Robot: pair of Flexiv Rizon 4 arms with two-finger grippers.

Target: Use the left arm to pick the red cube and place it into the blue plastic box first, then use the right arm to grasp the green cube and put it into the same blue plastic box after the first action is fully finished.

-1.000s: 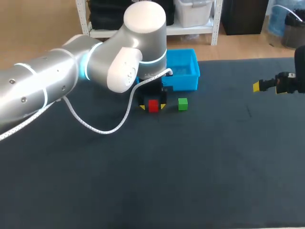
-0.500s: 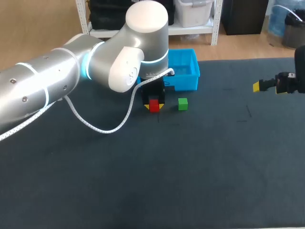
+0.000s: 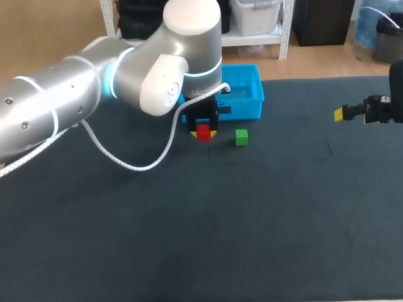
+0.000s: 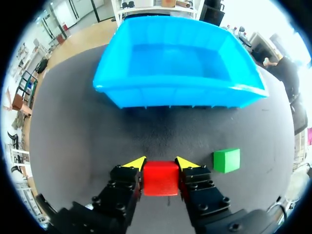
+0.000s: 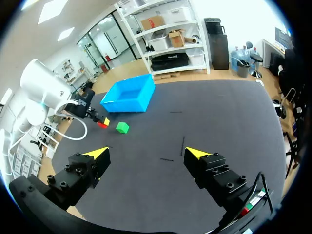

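Left gripper (image 3: pixel 203 133) (image 4: pixel 161 163): pinching the red cube from 2 sides, 1 yellow tip against each flank; it hangs just in front of the blue box's near wall, towards the far edge of the worktop.
Red cube (image 3: pixel 203 131) (image 4: pixel 160 178): held between the left fingers; whether it is clear of the worktop (image 3: pixel 252 220) cannot be told.
Green cube (image 3: pixel 241 137) (image 4: pixel 227 160) (image 5: pixel 122 127): on the worktop just to the right of the red cube, apart from it and from the box.
Blue plastic box (image 3: pixel 252 94) (image 4: pixel 175 92) (image 5: pixel 129 100): at the far edge of the worktop, near its middle, open side up; the left wrist view shows nothing inside.
Right gripper (image 3: pixel 352 115) (image 5: pixel 146 152): fingers spread wide with nothing between them, at the worktop's right edge, well apart from both cubes and the box.
White cable (image 3: pixel 126 165): loops down from the left arm to its wrist.
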